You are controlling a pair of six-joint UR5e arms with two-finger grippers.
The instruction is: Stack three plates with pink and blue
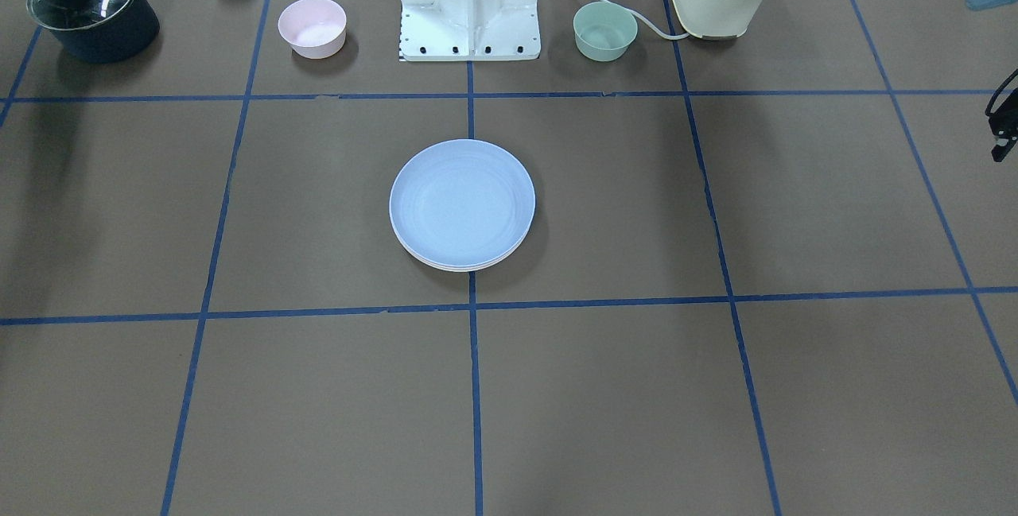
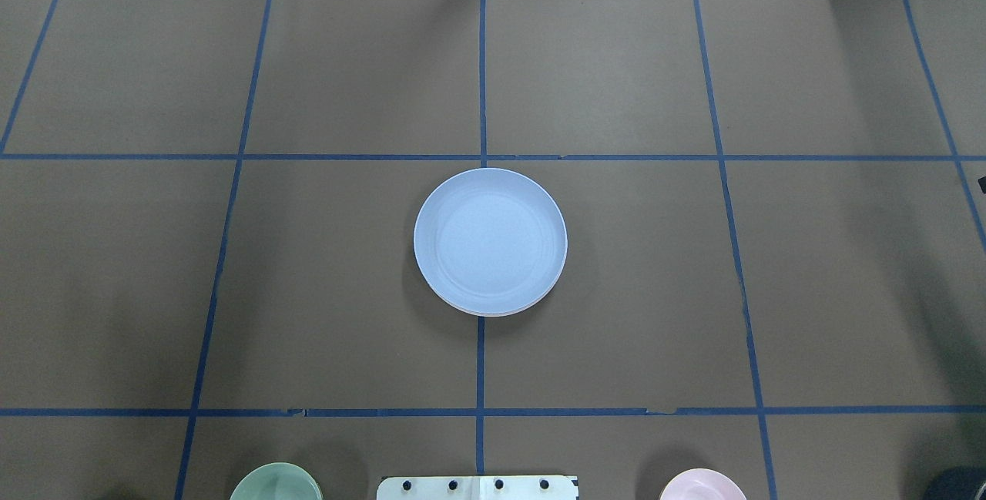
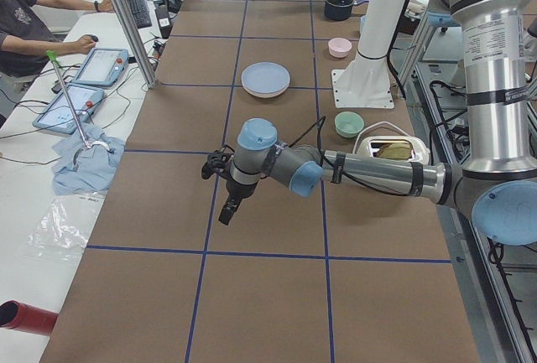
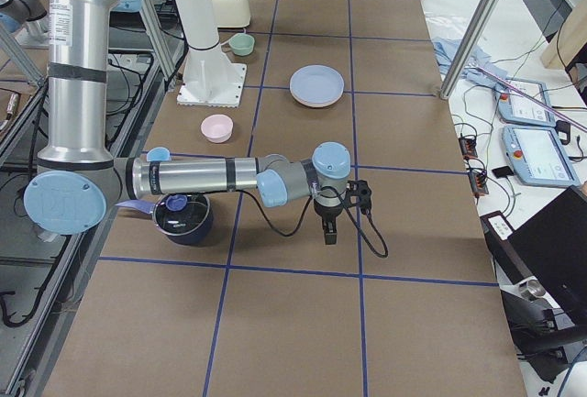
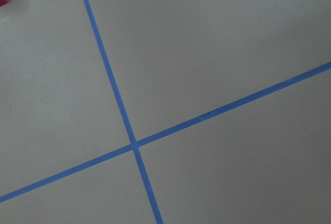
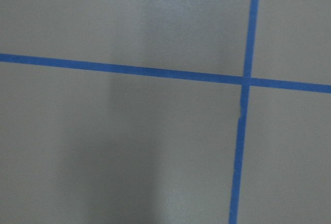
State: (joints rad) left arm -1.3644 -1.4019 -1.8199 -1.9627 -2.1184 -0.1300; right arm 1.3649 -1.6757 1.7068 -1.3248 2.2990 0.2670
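Stack sits mid-worktop, midway between the left and right ends, on the centre tape line. The light blue plate (image 1: 461, 202) is on top, with pale rims just showing under its edge. The overhead view reads the lower rim as pinkish and the front view as cream. I can't separate or count the lower plates cleanly, but it looks like pink and white beneath. Edges look concentric, with no visible overhang or tilt. Left gripper (image 3: 227, 215) hangs over the worktop toward the left end and right gripper (image 4: 328, 235) toward the right end, both well apart from the stack. Both point down at bare surface, and each wrist view shows only a tape crossing, no plate. Jaw state: can't tell for either arm, since they only show properly in the side views. Key relation: the stack lies inboard of both grippers, toward the worktop centre, and neither arm is clearly nearer. The plates are round, so there's no long axis to line up with and any rim point works. My read is that stacking is done, or as good as, and no correcting move looks needed.
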